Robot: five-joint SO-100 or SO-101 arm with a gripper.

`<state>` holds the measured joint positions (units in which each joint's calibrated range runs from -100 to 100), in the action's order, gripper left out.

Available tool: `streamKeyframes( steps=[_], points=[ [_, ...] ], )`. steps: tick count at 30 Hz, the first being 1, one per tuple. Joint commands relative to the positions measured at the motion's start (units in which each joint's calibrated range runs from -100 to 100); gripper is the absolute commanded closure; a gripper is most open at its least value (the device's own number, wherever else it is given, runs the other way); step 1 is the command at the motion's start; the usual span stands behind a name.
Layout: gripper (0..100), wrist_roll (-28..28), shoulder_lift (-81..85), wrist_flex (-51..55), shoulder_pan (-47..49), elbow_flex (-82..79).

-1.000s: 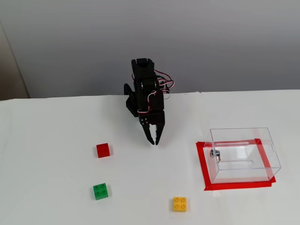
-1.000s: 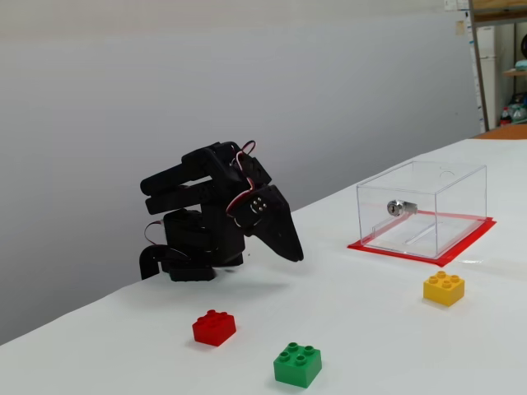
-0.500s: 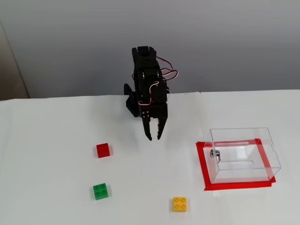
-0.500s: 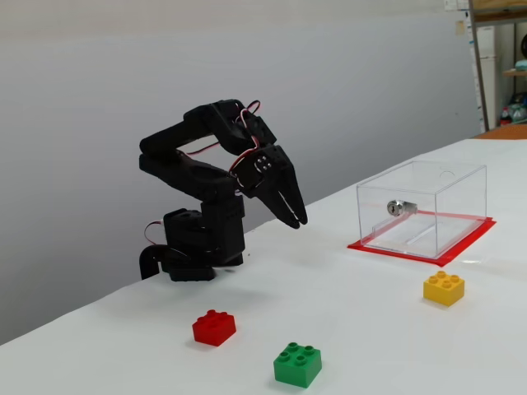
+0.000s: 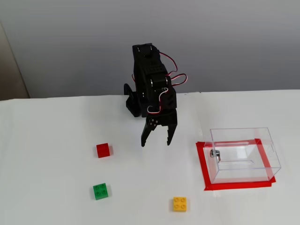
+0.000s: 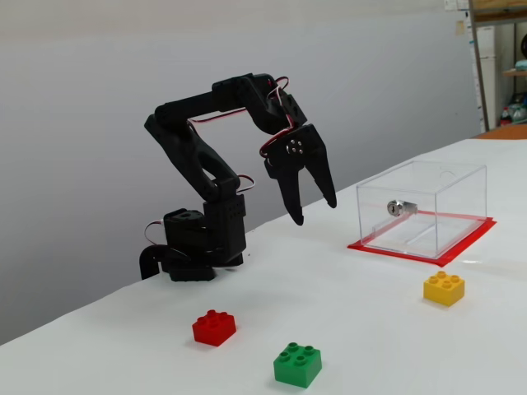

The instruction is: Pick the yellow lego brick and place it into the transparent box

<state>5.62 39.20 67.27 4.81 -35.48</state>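
End effector [image 6: 314, 212] spread, empty, yellow lego brick [image 5: 180, 204] apart

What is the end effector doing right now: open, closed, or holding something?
End effector: open, holding nothing, raised above the table; the yellow brick lies untouched on the table.

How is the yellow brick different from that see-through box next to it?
The yellow brick is small, solid and opaque; the see-through box is far larger, clear and hollow. The brick has round studs on top; the box has smooth walls and a metal latch. The box sits on a red patch, the brick on the bare white table. Both rest untouched.
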Motion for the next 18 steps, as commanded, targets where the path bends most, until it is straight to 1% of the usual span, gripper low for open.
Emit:
streamKeyframes(
  steps=[1,4,10,18],
  points=[
    [67,0.8,-5.5,-0.6,-0.3,7.9],
    [67,1.9,-10.5,-0.6,-0.5,13.1],
    [67,2.2,-19.6,-0.6,-0.6,22.0],
    [67,4.2,-26.5,-0.6,-0.8,27.1]
  ],
)
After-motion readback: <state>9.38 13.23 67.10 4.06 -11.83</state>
